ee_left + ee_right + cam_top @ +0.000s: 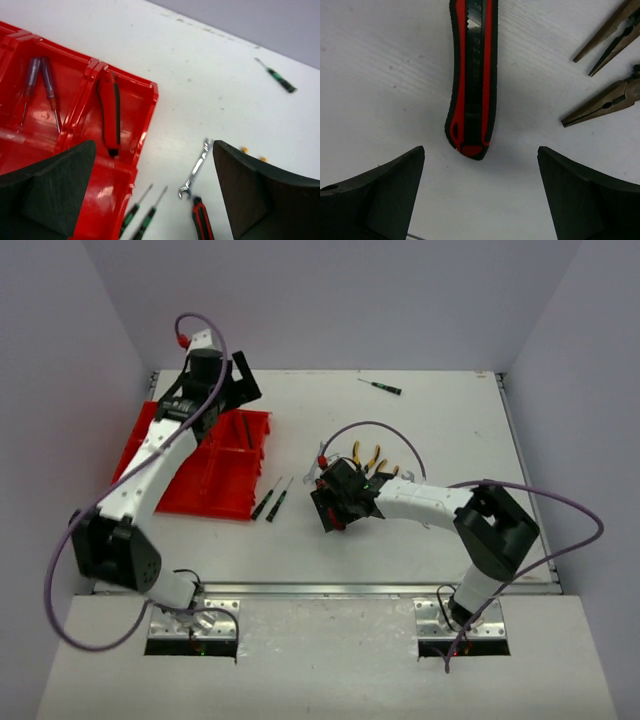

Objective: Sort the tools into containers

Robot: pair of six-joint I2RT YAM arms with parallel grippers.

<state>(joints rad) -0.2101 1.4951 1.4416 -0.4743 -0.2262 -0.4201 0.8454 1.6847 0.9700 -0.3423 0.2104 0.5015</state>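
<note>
The right claw hangs wide open above a red-black knife that lies flat on the table, apparently lined up to pick it. The knife's butt end sits just ahead of the gap between the fingers, with pliers off to one side. The left claw, also open and empty, hovers by the red tray, where a second knife lies in a compartment.

- Top view: bright, even overhead light on the white table, with only faint, soft shadows beneath the arms towards its near edge.
- Left wrist view: soft overall. White glare patches show on the glossy red tray, and the left gripper's fingers are dark and blurred.
- Right wrist view: the utility knife is fairly sharp and casts a faint shadow. The right gripper's fingers are underlit.
</note>
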